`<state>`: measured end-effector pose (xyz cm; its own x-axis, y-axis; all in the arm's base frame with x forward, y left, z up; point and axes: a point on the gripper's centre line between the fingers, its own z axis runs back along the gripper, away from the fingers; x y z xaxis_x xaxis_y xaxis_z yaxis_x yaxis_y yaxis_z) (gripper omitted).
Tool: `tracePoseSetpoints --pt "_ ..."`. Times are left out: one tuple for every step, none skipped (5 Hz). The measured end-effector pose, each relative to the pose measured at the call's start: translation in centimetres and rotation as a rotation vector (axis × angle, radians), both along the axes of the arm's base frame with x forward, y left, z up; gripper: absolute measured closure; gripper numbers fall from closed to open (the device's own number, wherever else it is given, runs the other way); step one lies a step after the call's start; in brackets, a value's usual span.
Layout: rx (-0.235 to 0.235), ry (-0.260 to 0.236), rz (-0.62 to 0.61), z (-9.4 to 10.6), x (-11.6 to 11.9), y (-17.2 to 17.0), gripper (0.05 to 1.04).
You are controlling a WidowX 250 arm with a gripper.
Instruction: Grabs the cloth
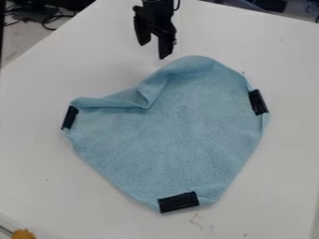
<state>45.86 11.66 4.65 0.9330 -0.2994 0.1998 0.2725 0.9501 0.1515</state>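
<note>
a white table [37, 158], dark cables [47, 20] beyond its upper-left edge, a yellow-orange thing [24, 234] at the view's lower-left corner

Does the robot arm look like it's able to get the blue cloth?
Probably yes. The gripper hangs just past the cloth's top edge, its fingers apart, and nothing seems to stand between them.
</note>
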Motion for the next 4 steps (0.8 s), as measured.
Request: tracePoseSetpoints --pt "-0.013 0.053 0.005 -2.3 -0.7 -0.2 0.084" --pt "0.012 0.075 0.036 -2.9 -2.1 -0.5 0.084" --pt "0.052 0.034 0.046 -0.6 -2.2 -1.2 0.084" --pt "0.087 0.016 0.047 1.0 -2.4 -1.8 0.084"
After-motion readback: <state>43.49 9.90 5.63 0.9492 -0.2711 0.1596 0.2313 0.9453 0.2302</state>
